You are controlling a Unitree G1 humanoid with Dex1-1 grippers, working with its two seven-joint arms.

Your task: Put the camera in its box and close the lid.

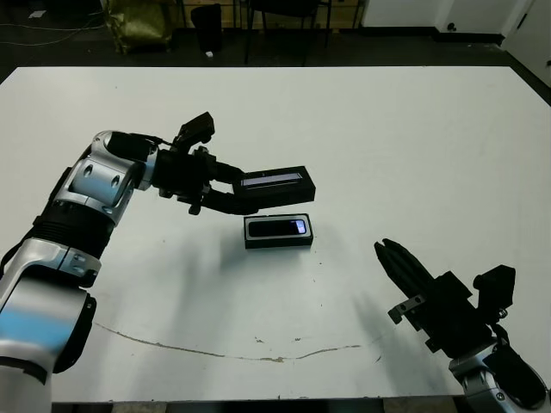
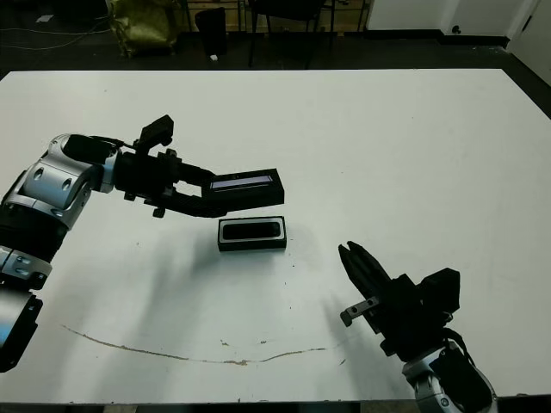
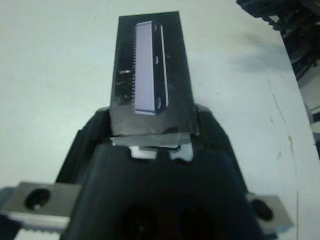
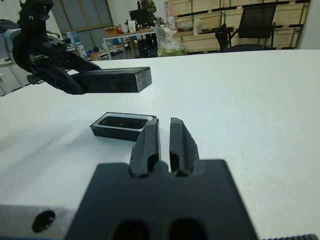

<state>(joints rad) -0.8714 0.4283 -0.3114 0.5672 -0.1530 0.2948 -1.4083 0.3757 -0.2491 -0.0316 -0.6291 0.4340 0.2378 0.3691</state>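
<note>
The box [image 1: 277, 243], a shallow black tray, lies near the middle of the table. The camera [image 1: 275, 227] rests inside it, its bluish screen at the right end. Just behind and above the box hangs the lid [image 1: 277, 183], a black cover with a shiny strip on top. My left gripper [image 1: 231, 193] is shut on the lid's left end. In the right wrist view the lid [image 4: 112, 80] is clear of the table and apart from the box [image 4: 120, 126]. My right gripper [image 1: 385, 251] sits low at the front right, shut and holding nothing, pointing toward the box.
A thin brownish scratch line [image 1: 215, 351] runs along the table near its front edge. Chairs and shelving [image 4: 240, 30] stand beyond the far edge. Bare white table [image 1: 413, 138] lies around the box on all sides.
</note>
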